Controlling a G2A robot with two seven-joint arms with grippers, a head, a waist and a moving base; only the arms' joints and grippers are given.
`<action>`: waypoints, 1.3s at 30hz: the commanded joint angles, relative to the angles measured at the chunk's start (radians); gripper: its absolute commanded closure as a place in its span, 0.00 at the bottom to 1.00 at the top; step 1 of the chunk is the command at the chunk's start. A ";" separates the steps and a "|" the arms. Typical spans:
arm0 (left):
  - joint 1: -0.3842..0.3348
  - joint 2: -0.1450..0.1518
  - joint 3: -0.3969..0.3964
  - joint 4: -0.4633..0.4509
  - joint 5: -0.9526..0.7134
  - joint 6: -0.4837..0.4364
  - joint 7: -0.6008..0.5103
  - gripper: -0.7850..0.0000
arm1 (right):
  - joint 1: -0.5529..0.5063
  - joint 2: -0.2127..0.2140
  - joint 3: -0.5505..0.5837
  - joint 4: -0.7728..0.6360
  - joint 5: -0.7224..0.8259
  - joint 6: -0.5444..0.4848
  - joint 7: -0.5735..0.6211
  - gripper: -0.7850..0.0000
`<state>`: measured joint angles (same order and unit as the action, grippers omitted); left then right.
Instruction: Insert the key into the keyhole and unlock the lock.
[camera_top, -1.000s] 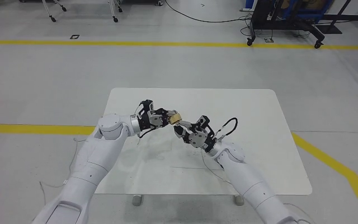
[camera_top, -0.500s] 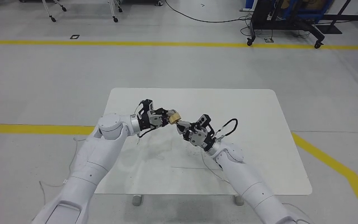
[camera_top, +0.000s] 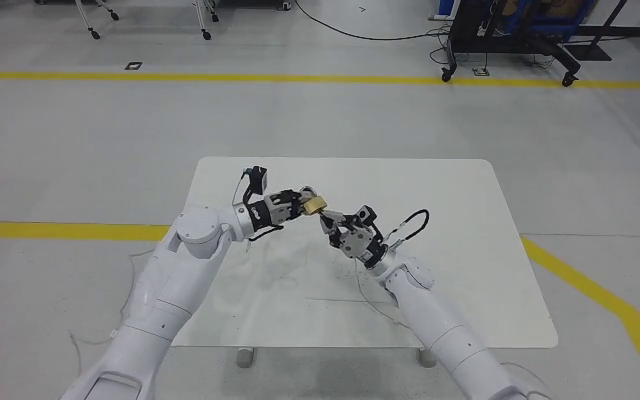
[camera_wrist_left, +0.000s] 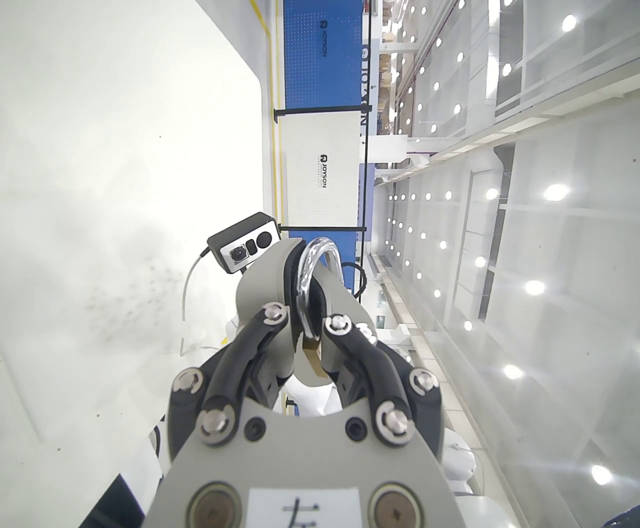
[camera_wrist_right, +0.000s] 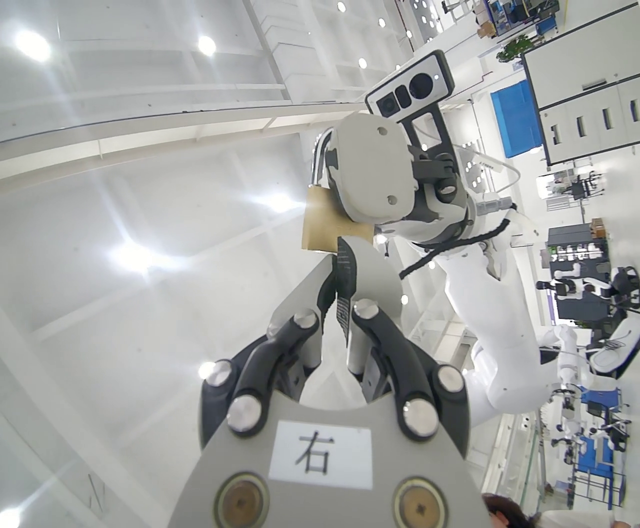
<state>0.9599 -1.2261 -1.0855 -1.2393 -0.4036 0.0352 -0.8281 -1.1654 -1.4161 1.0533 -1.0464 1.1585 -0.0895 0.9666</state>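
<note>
The left pincer (camera_top: 293, 204) is clamping tight on the lock (camera_top: 314, 205) and holding it in the air over the middle of the desk (camera_top: 450, 190), with the steel shackle (camera_wrist_left: 301, 292) sitting between its fingers. The right pincer (camera_wrist_right: 344, 252) is pressing its fingers together, with its tips right at the end of the lock's brass body away from the shackle. I cannot tell whether a key is sitting between them.

My top camera looks down on the table (camera_top: 450, 200) from high up. My left wrist camera (camera_wrist_right: 410, 90) and right wrist camera (camera_wrist_left: 242, 248) sit close, facing each other — all see the lock (camera_top: 314, 205).
</note>
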 joint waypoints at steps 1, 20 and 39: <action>0.014 0.003 -0.009 -0.019 0.006 -0.002 0.014 1.00 | 0.004 -0.001 0.002 0.007 0.000 -0.003 0.005 1.00; 0.040 0.011 -0.020 -0.080 0.089 0.031 0.062 1.00 | -0.185 0.067 0.200 -0.311 -0.396 -0.185 -0.198 0.00; -0.116 -0.042 0.344 -0.043 0.558 0.267 -0.070 1.00 | -0.462 0.115 0.500 -0.670 -0.578 -0.227 -0.452 0.00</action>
<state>0.8534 -1.2644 -0.7589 -1.2903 0.1369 0.3016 -0.8886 -1.6278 -1.3014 1.5529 -1.7161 0.5806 -0.3168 0.5151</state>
